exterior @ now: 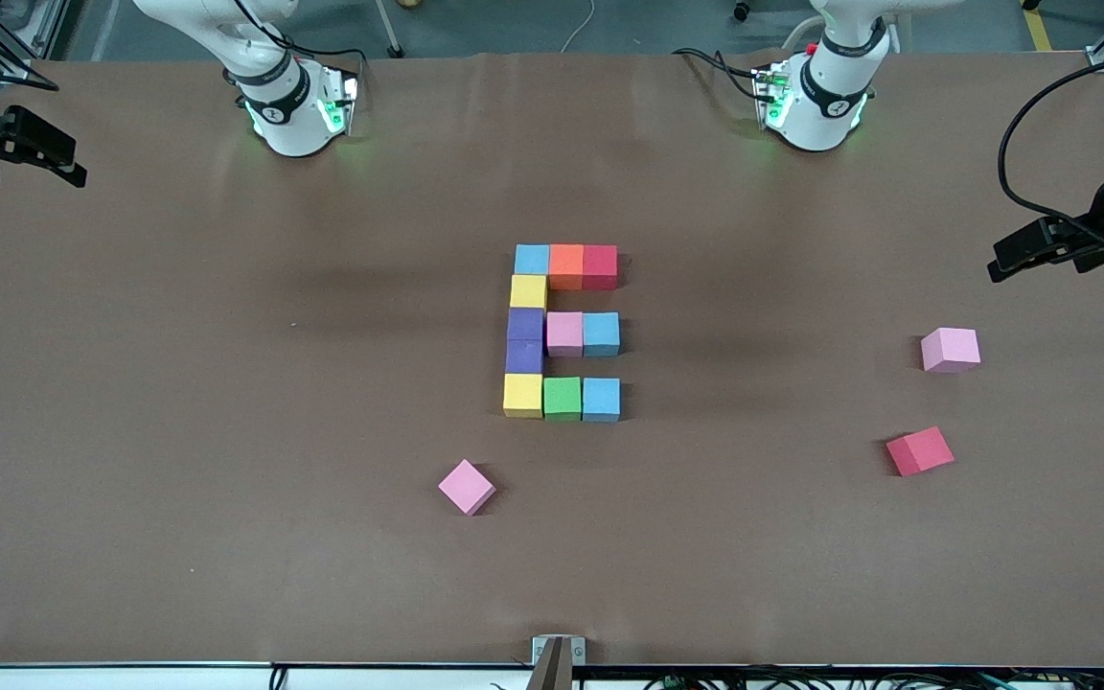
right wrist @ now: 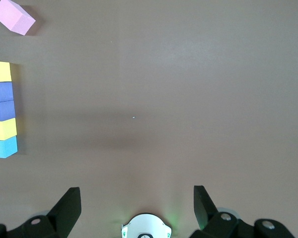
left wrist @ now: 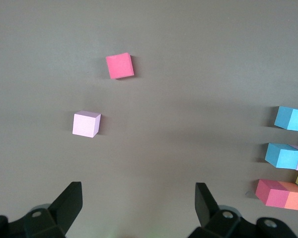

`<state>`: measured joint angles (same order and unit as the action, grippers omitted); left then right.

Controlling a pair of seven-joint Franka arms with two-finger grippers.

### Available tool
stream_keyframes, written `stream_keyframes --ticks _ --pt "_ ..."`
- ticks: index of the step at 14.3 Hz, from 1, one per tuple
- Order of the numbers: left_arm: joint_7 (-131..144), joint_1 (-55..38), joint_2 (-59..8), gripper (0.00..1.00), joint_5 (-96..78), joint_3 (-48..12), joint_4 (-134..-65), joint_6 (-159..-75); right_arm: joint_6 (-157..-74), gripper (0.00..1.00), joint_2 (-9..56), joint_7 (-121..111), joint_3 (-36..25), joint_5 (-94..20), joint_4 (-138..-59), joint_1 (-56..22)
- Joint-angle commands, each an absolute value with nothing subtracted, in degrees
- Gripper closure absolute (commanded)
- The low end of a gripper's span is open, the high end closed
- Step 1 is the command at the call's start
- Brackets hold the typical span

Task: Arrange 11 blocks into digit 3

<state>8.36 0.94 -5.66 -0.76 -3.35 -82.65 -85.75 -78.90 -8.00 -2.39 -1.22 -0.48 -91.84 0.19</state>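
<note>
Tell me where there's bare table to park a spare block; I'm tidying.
Bare table runs wide from the digit 3 toward the right arm's end. Toward the left arm's end, a loose pink block and red block crowd it. Another pink block lies nearer the camera.

Two arms: glossy white rounded shells, black joint bands, green indicator lights at the bases, black cables; matte black angular fingers [left wrist: 72, 201].

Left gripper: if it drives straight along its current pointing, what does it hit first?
Probably the table. The open left gripper frames bare surface; the pale pink block sits just outside that line. Depth is unclear.
</note>
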Motion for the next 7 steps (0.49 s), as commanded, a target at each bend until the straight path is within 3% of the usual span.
stream_keyframes --ticks 1,7 --pt "8.44 0.88 -5.63 0.0 -1.49 -3.69 -82.09 -85.87 -78.84 0.0 -8.17 -2.02 -0.7 0.09 -91.67 0.7" --pt "8.53 1.32 -4.84 0.0 -0.79 -8.43 -83.76 -85.61 -78.57 0.0 -8.26 -1.93 -0.7 0.0 -91.67 0.09"
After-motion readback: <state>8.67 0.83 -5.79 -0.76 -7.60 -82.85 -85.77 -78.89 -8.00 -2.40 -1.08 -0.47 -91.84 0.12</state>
